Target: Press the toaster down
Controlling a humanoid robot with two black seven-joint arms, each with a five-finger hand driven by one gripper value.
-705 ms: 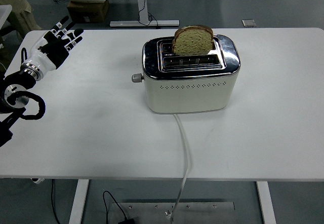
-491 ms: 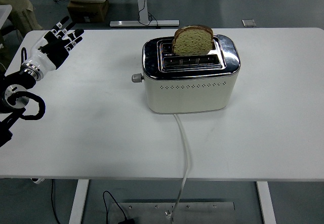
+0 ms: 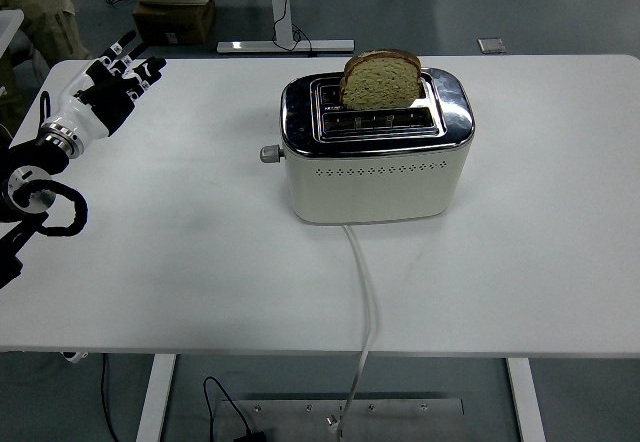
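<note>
A cream-white toaster with a chrome top stands on the white table, slightly above and right of the frame's centre. A slice of bread stands upright in the rear slot, most of it showing above the chrome. The front slot holds nothing visible. The lever knob projects from the toaster's left end, sitting high on that side wall. A white power cord runs from the base of the toaster's near face, down across the table and over the near edge at the bottom of the frame.

The left hand is in the upper left of the frame, over the table's far left corner, well apart from the toaster. Its fingers are extended and slightly spread, pointing toward the upper right, and hold nothing. The black arm behind it enters from the left edge.

A cardboard box sits on the floor beyond the table at upper left. Part of a person in tan clothing shows at the top left corner.
</note>
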